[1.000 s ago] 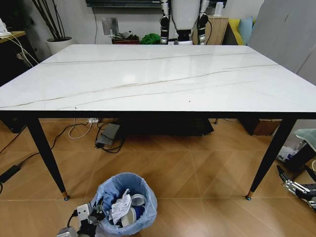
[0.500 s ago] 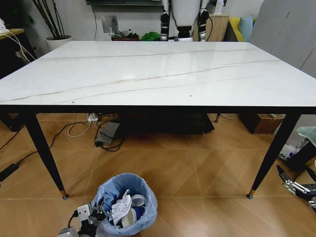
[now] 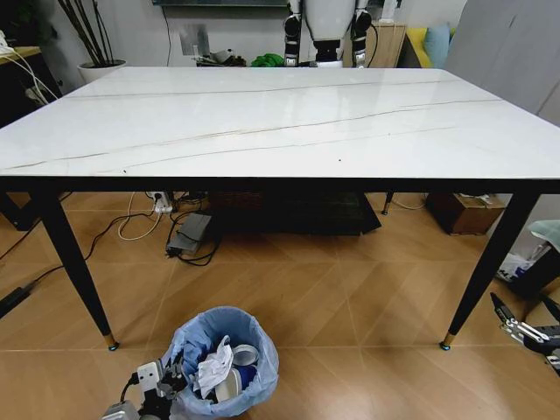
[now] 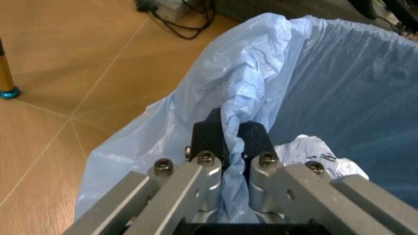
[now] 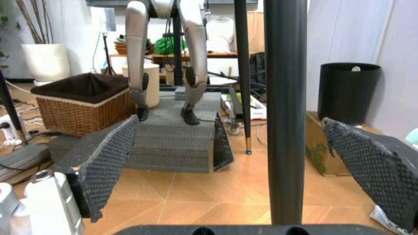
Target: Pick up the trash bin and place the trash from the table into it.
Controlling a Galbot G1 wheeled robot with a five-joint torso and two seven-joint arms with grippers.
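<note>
Bench: the large white marble-look bench (image 3: 280, 122) on slim black legs stood ahead of the robot, spanning the head view from left to right.
Bin: the small round trash bin lined with crinkled light-blue plastic bag (image 3: 220, 359) sat on the wooden floor (image 3: 332, 306), in front of the bench and left of centre.
Trash: crumpled white tissues and other trash (image 3: 219, 367) lay inside the bin.
Left claw: the left claw (image 4: 228, 142) was at the bin's near-left rim, its jaws pinched on the bag's edge.
Right claw: the right claw (image 3: 525, 333) hung low at the far right, near the bench's front right leg (image 3: 486, 267), its pads (image 5: 107, 164) spread wide apart.
</note>
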